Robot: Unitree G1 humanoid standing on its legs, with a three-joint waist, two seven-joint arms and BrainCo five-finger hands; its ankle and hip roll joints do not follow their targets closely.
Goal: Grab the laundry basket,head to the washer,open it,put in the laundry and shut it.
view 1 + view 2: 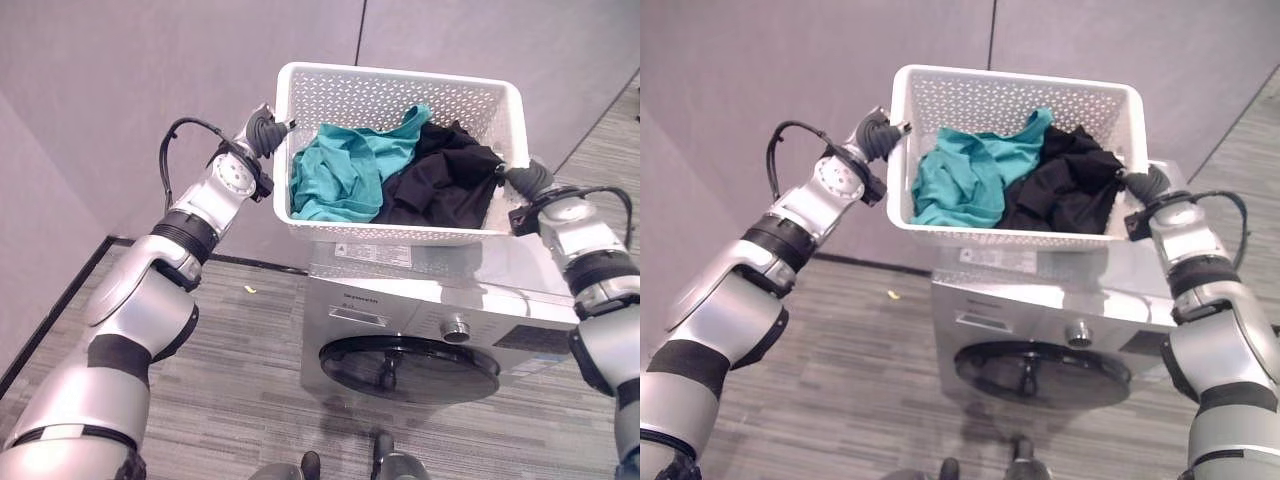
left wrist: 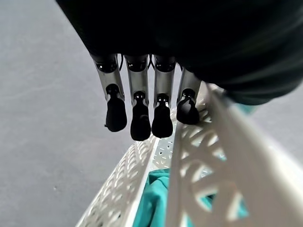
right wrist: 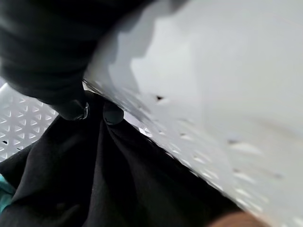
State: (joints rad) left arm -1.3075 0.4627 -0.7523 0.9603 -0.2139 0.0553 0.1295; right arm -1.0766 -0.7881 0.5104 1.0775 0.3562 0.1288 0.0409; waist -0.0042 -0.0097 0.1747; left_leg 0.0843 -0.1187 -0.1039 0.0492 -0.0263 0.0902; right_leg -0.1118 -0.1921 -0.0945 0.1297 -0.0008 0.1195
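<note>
Both hands grip the white laundry basket [image 1: 400, 232] above the washer [image 1: 430, 330]: left hand [image 1: 264, 130] curled over one rim, right hand [image 1: 525, 180] clamped opposite. Teal cloth [image 1: 345, 165] lies beside black cloth [image 1: 440, 175] inside.

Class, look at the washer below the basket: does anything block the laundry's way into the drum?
Yes. The washer's round dark door is shut, closing off the drum. The teal garment and black garment lie in the white laundry basket above the washer's top.
</note>
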